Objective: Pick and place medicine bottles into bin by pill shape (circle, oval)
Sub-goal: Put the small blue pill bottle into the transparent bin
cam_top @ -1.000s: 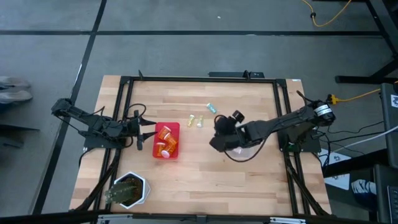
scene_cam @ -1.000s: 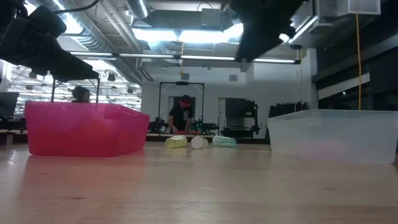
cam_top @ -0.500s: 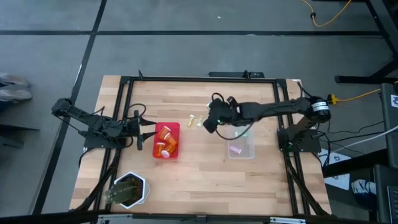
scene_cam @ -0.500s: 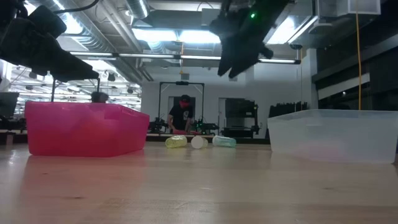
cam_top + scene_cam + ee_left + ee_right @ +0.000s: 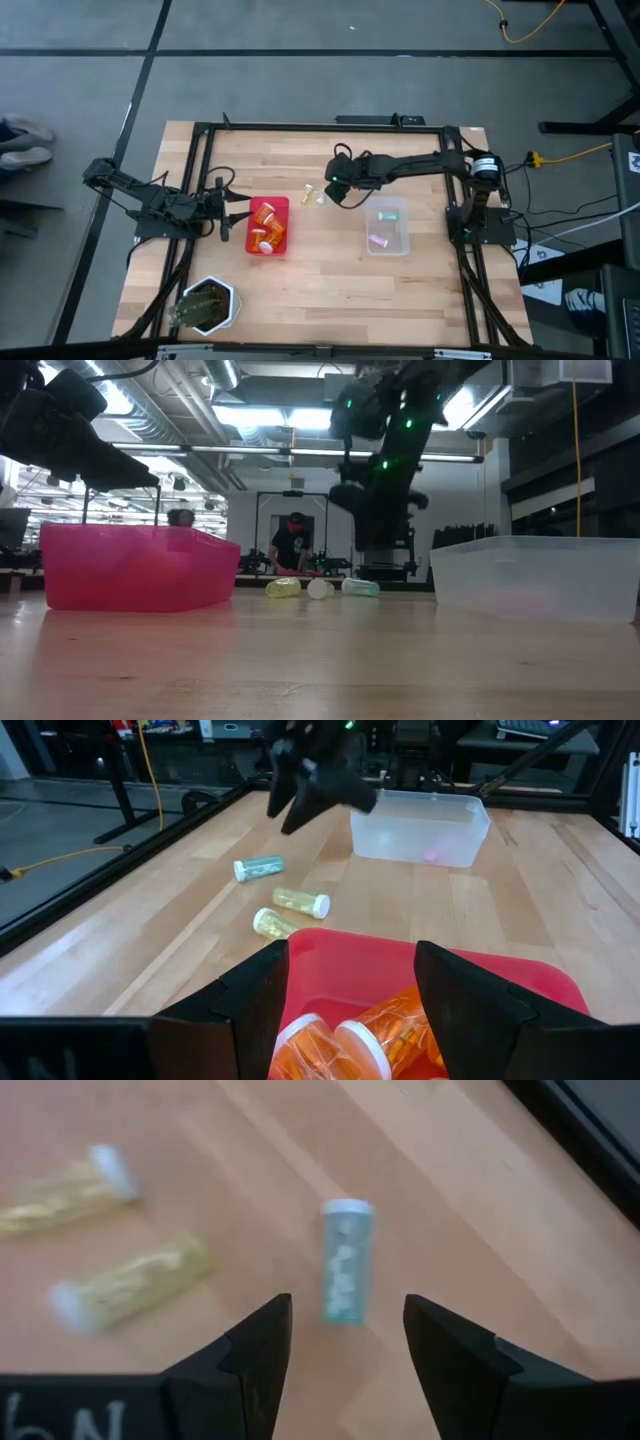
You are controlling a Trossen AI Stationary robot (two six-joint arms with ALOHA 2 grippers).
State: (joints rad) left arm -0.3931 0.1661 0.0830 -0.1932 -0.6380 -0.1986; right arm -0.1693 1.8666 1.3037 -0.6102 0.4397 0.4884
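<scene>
The teal vial (image 5: 345,1260) is lying flat on the bare wood, white cap pointing away from the right gripper (image 5: 342,1342), and it's sitting right in line with the gap between the two dark fingers. Those fingers are spread wide with nothing between them, hovering above the vial rather than touching it. Two yellow-green vials (image 5: 301,902) are lying on their sides just beside it, close together but apart from the teal one, so there's open board around all three.

In the overhead shot the right arm is stretching out long and nearly straight across the back half of the table (image 5: 330,290), gripper ending over that little cluster. The clear bin (image 5: 388,229) is sitting near the right side with a pink vial and what looks like a teal one inside, though they're tiny from up there. The red bin (image 5: 266,225) is sitting left of centre holding orange vials (image 5: 400,1025) with white caps.

The left gripper (image 5: 352,982) is parked right at the red bin's near edge, fingers apart and empty. A white hexagonal pot (image 5: 209,305) is sitting at the front left corner.
</scene>
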